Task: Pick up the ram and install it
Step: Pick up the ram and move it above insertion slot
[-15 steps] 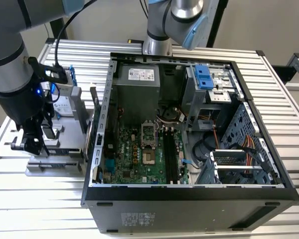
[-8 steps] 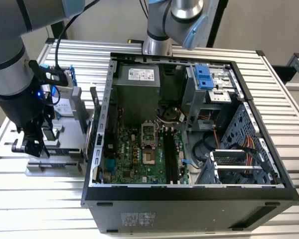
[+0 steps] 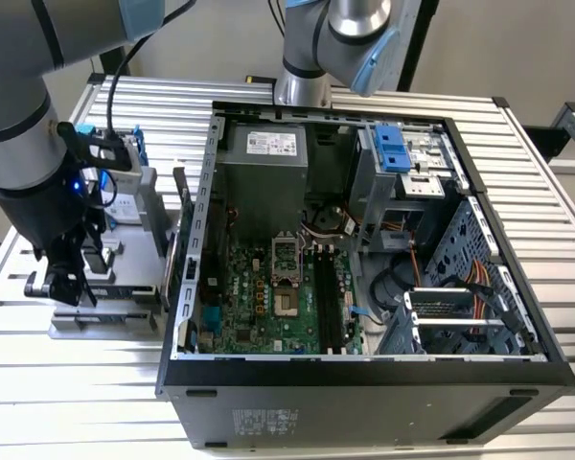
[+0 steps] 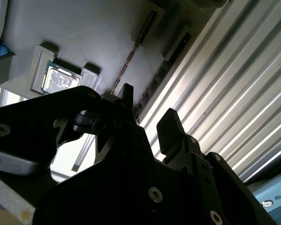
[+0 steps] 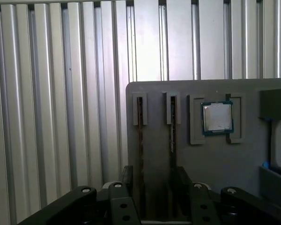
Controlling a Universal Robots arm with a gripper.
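Slatted table (image 5: 61,93) bears a grey tray (image 5: 210,159) slotting the ram (image 5: 140,140), gripper (image 5: 154,174) partly open over it.

An open black metal computer case (image 3: 364,374) lies on a ribbed silver aluminium table (image 3: 67,393); inside it sit a green motherboard (image 3: 268,307) and a grey boxy power supply (image 3: 261,177); a flat grey holder plate (image 5: 215,164) carries a small square silver processor chip (image 5: 217,117) in a recess.
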